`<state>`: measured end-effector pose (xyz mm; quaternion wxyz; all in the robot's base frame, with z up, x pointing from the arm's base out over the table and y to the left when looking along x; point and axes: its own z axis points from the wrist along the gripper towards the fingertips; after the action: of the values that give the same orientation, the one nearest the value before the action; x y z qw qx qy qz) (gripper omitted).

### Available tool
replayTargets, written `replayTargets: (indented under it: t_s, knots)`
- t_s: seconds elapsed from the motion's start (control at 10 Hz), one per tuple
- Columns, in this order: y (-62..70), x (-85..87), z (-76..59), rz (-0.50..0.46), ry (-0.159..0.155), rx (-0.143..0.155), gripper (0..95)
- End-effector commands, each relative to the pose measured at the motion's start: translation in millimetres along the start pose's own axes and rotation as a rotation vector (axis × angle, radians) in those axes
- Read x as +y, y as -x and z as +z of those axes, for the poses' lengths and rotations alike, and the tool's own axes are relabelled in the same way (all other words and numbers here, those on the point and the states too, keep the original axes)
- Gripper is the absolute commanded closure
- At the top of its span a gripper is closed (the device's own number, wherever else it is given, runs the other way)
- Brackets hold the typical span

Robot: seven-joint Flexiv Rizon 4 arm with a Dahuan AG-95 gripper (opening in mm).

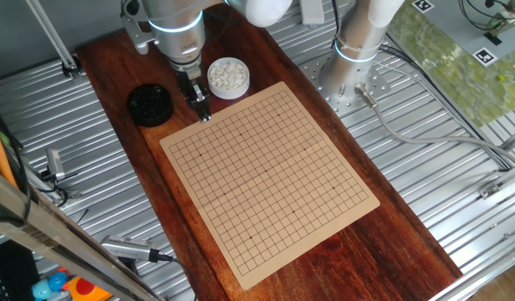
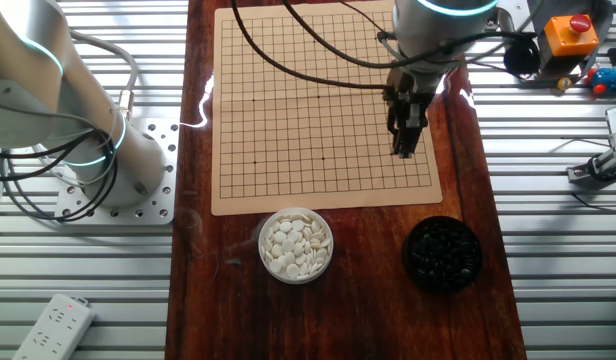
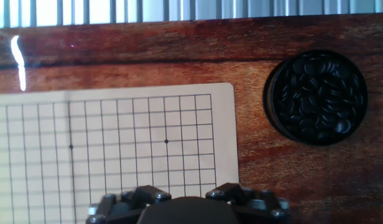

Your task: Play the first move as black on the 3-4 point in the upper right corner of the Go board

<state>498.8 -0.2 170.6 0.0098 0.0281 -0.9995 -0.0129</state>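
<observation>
Hovering jaws over the board (image 2: 288,110) corner, pointing straight down.

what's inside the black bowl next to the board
The black bowl is full of small black stones, heaped to near the rim. Its bottom is covered by them and cannot be seen. No stone lies on the board yet.

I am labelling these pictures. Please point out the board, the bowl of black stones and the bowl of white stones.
board (image 1: 270,180), one fixed view, middle of grid.
bowl of black stones (image 3: 317,96), hand view, on the stones.
bowl of white stones (image 2: 296,245), the other fixed view, on the stones.
</observation>
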Motion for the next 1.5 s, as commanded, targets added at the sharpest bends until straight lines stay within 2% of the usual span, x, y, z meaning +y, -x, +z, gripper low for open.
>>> replayTargets:
  t_s: [0.1,1.1,1.5]
  knots:
    - [1.2,0.1,0.6,-0.149,0.07,0.067,95.0]
    - [1.5,0.0,0.7,-0.146,0.07,0.066,95.0]
    - [8.1,-7.0,5.7,-0.167,0.075,0.067,95.0]
